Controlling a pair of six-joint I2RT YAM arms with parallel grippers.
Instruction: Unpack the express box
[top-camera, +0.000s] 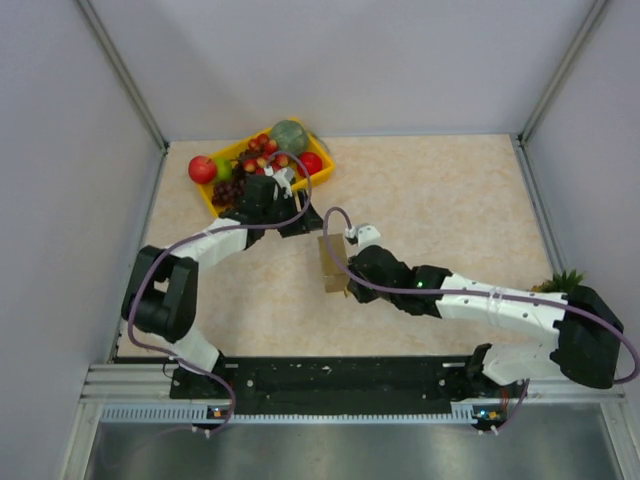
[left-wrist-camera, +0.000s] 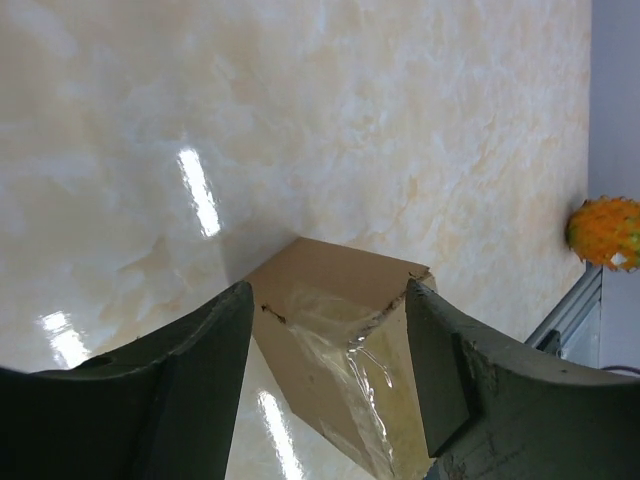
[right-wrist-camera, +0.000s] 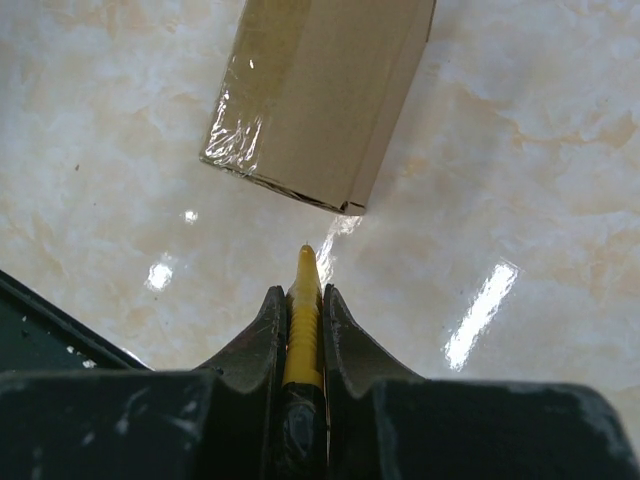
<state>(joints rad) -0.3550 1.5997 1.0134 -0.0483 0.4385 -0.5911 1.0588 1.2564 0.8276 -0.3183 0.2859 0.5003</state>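
Observation:
The express box (top-camera: 331, 263) is a small brown cardboard box with clear tape, held tilted above the table's middle by my left gripper. In the left wrist view its taped corner (left-wrist-camera: 340, 350) lies between my left gripper's (left-wrist-camera: 328, 290) fingers, which grip it. The left finger (left-wrist-camera: 200, 380) is against the box, and the right finger (left-wrist-camera: 450, 370) is close against the box's edge. My right gripper (right-wrist-camera: 302, 292) is shut on a thin yellow tool (right-wrist-camera: 303, 310). The tool's tip points at the box's near end (right-wrist-camera: 320, 90), a short way from it.
A yellow plastic tray (top-camera: 228, 153) of fruit stands at the back left, just behind my left wrist. An orange spiky fruit (left-wrist-camera: 605, 232) with green leaves (top-camera: 563, 280) lies at the table's right edge. Walls enclose three sides, and a metal rail (top-camera: 330, 375) runs along the near edge.

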